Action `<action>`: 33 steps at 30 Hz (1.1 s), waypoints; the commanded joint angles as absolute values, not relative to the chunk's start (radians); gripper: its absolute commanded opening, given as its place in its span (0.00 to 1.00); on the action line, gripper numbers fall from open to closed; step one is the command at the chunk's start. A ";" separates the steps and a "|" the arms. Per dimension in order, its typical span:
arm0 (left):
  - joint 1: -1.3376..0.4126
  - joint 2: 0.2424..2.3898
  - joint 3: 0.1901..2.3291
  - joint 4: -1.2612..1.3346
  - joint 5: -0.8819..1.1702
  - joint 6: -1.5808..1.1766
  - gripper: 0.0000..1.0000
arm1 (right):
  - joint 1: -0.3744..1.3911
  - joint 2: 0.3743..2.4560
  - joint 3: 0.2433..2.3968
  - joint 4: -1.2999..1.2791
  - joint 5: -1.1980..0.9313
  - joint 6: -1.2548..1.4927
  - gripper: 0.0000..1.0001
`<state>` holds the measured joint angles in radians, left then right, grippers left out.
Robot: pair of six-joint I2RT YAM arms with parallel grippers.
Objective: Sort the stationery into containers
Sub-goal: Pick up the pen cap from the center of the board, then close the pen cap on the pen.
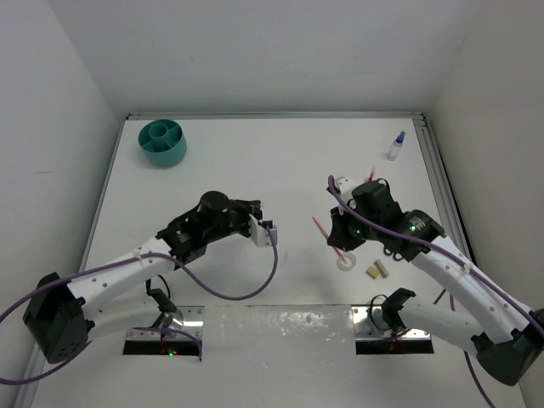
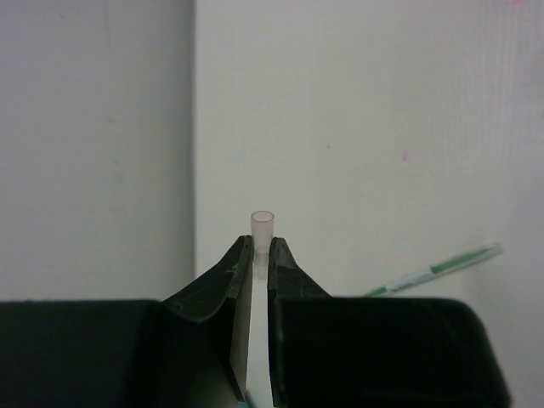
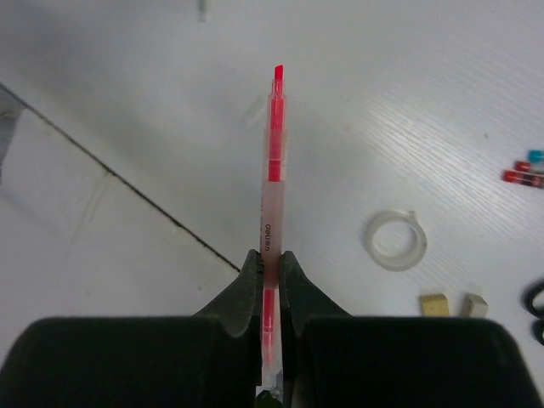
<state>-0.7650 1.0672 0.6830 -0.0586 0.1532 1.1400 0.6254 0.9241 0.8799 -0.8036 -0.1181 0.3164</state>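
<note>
Where the overhead camera looks down on the white table [image 1: 255, 161], the entries run: teal pot [image 1: 163, 142], upright, far left corner, well apart from both arms, no stationery seen in its compartments; blue-capped bottle [image 1: 396, 146], upright, near the far right edge; left gripper [image 1: 265, 233], over the middle of the table, contents too small to tell from this height; right gripper [image 1: 336, 236], right of centre, with a red pen [image 1: 320, 228] projecting from it toward the left; tape ring [image 1: 346, 260], flat on the table, just on the near side of that gripper; tan blocks [image 1: 377, 269], two, side by side, just right of the ring. Left wrist camera: left gripper [image 2: 262, 259], closed on a clear pen [image 2: 262, 223] whose open round end stands just past the fingertips, ink colour not discernible; green pen [image 2: 442, 266], lying flat on the table to the right, apart from the fingers. Right wrist camera: right gripper [image 3: 270, 263], clamped on the red pen [image 3: 274, 136] along its barrel, tip pointing away from the lens; tape ring [image 3: 395, 240], flat, to the right of the pen; tan blocks [image 3: 434, 303], near each other, below the ring; black scissors [image 3: 537, 297], only the handle loops showing, cut off at the right edge.
</note>
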 commanded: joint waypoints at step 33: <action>-0.864 0.807 0.356 0.417 0.152 1.649 0.00 | 0.905 1.134 1.106 -0.549 -0.146 0.347 0.00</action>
